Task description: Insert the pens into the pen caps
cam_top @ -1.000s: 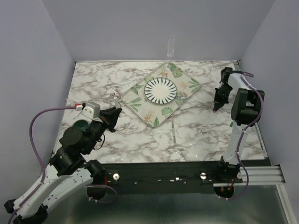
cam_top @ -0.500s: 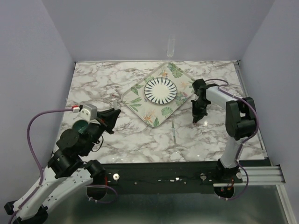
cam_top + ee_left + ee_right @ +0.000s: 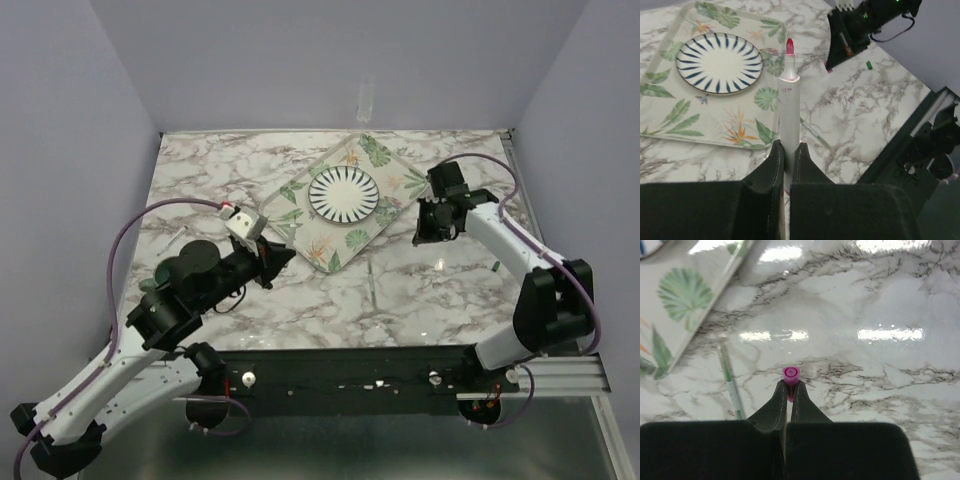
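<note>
Left gripper [image 3: 272, 262] reaches forward on a bent arm at the near-left edge of the tray [image 3: 392, 162], clamped on a white pen [image 3: 788, 100] whose red tip points up. A green pen [image 3: 372, 283] lies on the marble between the arms. The right gripper [image 3: 428, 232], on an arm stretched inward beside the tray, pinches a magenta cap [image 3: 791, 374].

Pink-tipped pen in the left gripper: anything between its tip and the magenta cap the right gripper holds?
Nothing visible does. The white-barrelled, pink-tipped pen in the left gripper and the small magenta cap in the right gripper have open air between them; the leaf-print tray and a thin green pen lie on the marble table.
</note>
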`<state>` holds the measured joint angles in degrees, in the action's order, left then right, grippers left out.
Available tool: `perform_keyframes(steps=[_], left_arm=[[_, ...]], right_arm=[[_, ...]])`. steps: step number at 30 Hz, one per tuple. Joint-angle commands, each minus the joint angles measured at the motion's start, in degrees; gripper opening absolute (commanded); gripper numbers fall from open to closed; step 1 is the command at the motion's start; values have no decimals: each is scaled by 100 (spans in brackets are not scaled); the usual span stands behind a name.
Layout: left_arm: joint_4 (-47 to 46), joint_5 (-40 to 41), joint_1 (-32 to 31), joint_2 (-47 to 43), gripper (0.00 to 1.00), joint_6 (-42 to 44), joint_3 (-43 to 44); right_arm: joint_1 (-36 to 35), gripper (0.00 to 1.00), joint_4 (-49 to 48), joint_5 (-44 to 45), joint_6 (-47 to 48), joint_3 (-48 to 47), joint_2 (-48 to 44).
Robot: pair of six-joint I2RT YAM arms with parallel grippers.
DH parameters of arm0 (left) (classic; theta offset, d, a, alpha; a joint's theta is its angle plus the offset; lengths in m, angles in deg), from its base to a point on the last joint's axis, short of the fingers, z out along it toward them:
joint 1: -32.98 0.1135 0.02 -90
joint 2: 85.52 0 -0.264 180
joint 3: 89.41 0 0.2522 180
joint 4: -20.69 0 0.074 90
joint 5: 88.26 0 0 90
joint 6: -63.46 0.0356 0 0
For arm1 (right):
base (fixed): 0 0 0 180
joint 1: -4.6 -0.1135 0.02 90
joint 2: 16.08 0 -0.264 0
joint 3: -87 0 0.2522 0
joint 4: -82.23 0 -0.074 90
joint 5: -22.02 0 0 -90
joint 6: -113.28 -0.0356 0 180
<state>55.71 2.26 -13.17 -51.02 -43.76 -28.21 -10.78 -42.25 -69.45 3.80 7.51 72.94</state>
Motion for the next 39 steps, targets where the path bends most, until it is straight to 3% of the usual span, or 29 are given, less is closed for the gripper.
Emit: perform_keyframes(steps=[1,5,12,15,26,39], left_arm=[[-95,-1473,-26,215,0,-230,-50],[-323,-2116,-26,443,0,-379,-112],[-798,-2168,-26,768,0,-730,-244],[-1070,-2670,-17,1005,0,-810,-183],[-1246,-2864,-25,1613,0,-871,345],[-1229,-2407,-26,1463,0,-907,415]], right_arm=[[-176,1,-668,-976,15,307,-874],[-465,1,-1247,-1731,-370,307,-1638],[-1002,1,-3014,-2831,-1452,571,-2721],[-1152,1,-3787,-3121,-1830,658,-2880],[-1608,1,-5562,-3649,-2480,939,-3056],[-1943,1,-5081,-2955,-2367,1089,-3259]])
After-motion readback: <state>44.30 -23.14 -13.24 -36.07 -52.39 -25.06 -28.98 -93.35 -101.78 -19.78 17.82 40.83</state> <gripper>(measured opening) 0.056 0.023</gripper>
